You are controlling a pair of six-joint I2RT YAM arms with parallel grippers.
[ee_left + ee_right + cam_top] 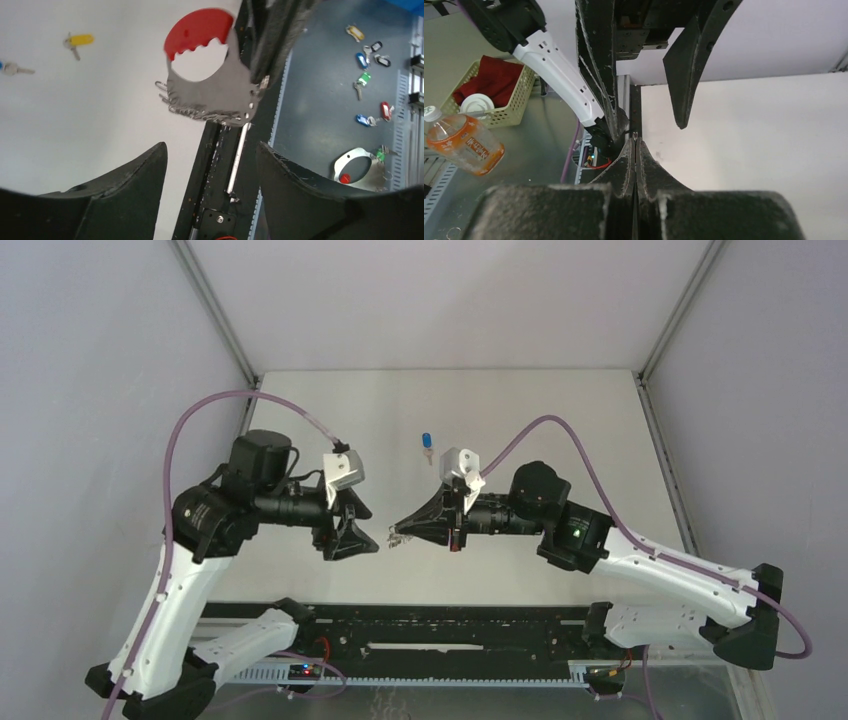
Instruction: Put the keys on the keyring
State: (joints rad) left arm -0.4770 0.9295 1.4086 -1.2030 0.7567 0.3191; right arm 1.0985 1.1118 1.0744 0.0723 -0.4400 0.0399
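Note:
The keyring (210, 85) is a flat grey piece with a round hole, a red arc on top and wire hooks along its lower edge. It hangs in the air, and my right gripper (393, 534) is shut on its edge. A sliver of wire shows at the tips of the right gripper (636, 142). My left gripper (211, 150) faces it just below, open, with nothing between its fingers. The left gripper (362, 532) nearly meets the right one over the table's near middle. The blue-headed key (427, 443) lies on the table behind them. The yellow-headed key (80, 40) lies on the table too.
A black rail (430, 640) runs along the table's near edge under both grippers. Grey walls close in the back and sides. On the floor beyond lie several tagged keys (370, 65), a white-rimmed holder (357, 165), a basket (494, 90) and a bottle (464, 145).

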